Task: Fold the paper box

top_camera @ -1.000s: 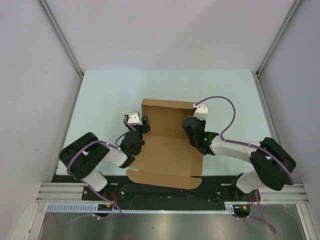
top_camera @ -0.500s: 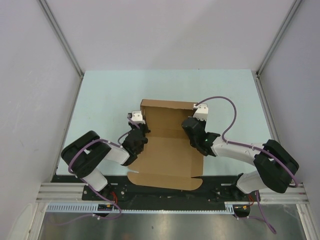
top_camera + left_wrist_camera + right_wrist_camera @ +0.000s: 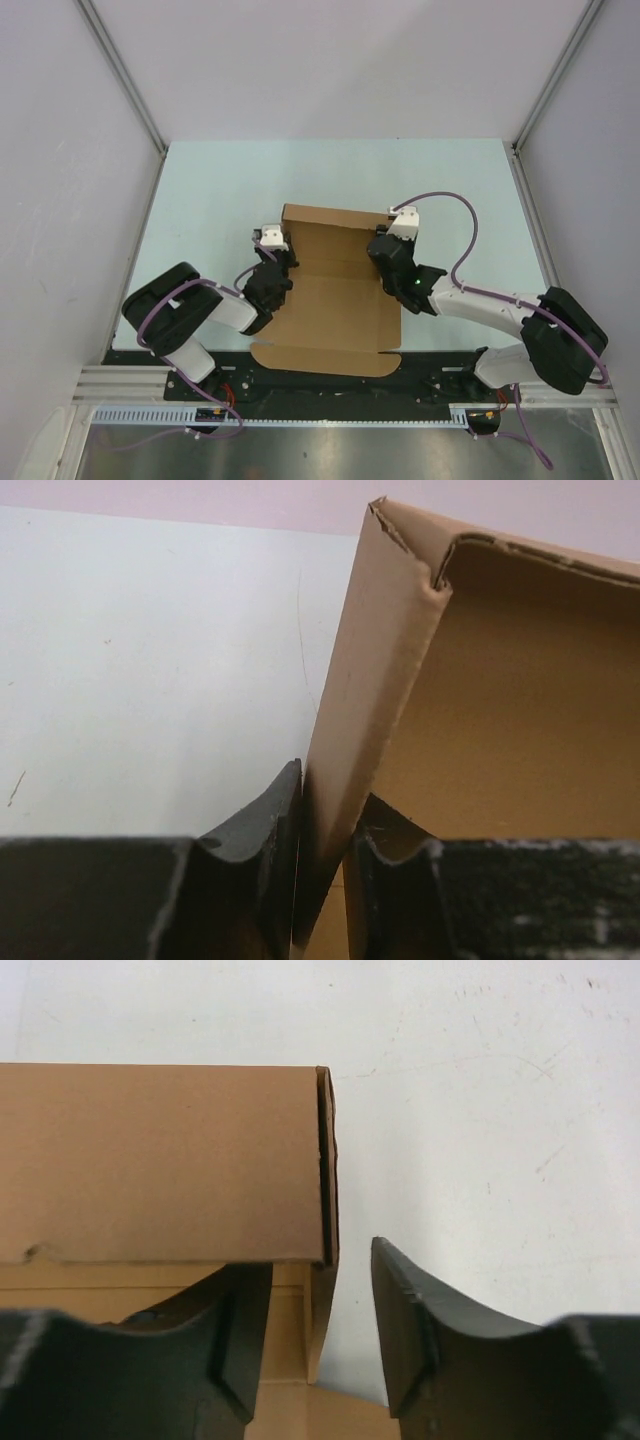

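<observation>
so the pale green counter (image 3: 200, 200) fills the middle of the top view, and the paper box (image 3: 335, 300) sits on its near half, right in the middle between the two arms; plain brown cardboard, unprinted; the far wall stands up, the side walls rise at the far end, and the near part lies flat, with a rounded flap hanging over the near edge by the arm bases; the left arm (image 3: 190, 315) curls in from the near left corner and the right arm (image 3: 500, 305) from the near right, each reaching to its own side of the box at the far end; the left tool (image 3: 325, 810) is clamped on the box's left side wall, one dark finger (image 3: 250, 830) outside on the counter side and the other inside the box, both pressed against the cardboard, and the wall leans a bit as it rises between them; the right tool (image 3: 320, 1260) has its jaws apart and straddles the right side wall near the far right corner, inner finger over the box floor, outer finger (image 3: 410, 1320) over bare counter with a clear gap between it and the cardboard; can't tell if the inner one touches the wall
</observation>
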Robot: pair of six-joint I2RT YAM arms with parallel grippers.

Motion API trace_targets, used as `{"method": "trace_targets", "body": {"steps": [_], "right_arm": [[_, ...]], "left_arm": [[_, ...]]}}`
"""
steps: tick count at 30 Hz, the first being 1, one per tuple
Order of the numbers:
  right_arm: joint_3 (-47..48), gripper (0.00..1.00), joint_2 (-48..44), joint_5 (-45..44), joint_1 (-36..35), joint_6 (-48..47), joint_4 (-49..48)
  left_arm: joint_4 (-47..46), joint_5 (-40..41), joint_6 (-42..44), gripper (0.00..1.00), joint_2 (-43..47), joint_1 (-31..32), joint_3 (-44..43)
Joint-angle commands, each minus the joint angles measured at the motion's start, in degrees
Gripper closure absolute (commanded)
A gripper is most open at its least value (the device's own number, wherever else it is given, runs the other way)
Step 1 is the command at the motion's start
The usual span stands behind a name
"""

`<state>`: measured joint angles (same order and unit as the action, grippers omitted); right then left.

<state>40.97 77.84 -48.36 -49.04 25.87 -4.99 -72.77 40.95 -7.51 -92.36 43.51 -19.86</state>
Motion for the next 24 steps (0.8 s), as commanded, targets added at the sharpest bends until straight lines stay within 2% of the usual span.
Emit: {"method": "trace_targets", "body": {"steps": [1, 5, 7, 9, 14, 16, 17, 18, 19, 21, 22, 23, 24], "right_arm": [[2.36, 0.48, -4.27, 0.46, -1.15, -0.29, 0.07], [2.36, 0.37, -9.1, 4.05, -1.68, -1.87, 2.35], [3.32, 0.24, -11.99, 6.59, -1.76, -2.49, 4.71], [4.46, 0.18, -14.2, 7.66, -2.11, -2.66, 8.23], [8.24, 0.15, -22.29, 10.21, -2.29, -3.72, 12.99], [9.47, 0.14, -23.96, 14.41, 1.03, -1.71, 13.95], [10.35, 0.15, -24.66, 18.0, 3.4, 0.13, 14.39], [10.36, 0.15, -24.58, 26.21, 9.6, 1.89, 14.57], [10.36, 0.15, -24.41, 30.47, 12.53, 5.82, 14.75], [10.18, 0.14, -21.69, 42.83, 18.34, 8.31, 13.79], [10.09, 0.14, -20.2, 46.3, 22.45, 10.32, 13.0], [9.92, 0.14, -17.58, 50.43, 24.23, 11.13, 11.86], [9.22, 0.14, -16.07, 58.21, 25.9, 12.44, 8.98]], "left_arm": [[-8.07, 2.02, 0.48, 0.75, 0.25, 0.26, 1.49], [-8.61, 3.17, 0.3, 0.74, -0.28, 0.97, 1.84], [-9.23, 3.7, 0.3, 0.74, -0.63, 1.23, 2.01], [-9.93, 4.05, 0.21, 0.74, -0.9, 1.32, 2.1], [-10.98, 4.58, 0.3, 0.74, -1.42, 1.67, 2.1], [-11.34, 4.67, 0.39, 0.74, -1.34, 1.76, 2.19], [-11.6, 4.93, 0.48, 0.74, -1.42, 1.84, 2.28], [-11.78, 5.02, 0.56, 0.73, -1.34, 2.02, 2.37], [-11.95, 5.19, 0.65, 0.73, -1.16, 2.11, 2.71], [-12.39, 5.37, 0.92, 0.73, -1.07, 2.11, 2.89], [-12.48, 5.46, 0.92, 0.73, -0.98, 2.28, 3.07], [-12.57, 5.46, 1.18, 0.72, -0.9, 2.2, 2.98], [-12.66, 5.63, 1.27, 0.72, -0.81, 2.37, 2.98]]}}
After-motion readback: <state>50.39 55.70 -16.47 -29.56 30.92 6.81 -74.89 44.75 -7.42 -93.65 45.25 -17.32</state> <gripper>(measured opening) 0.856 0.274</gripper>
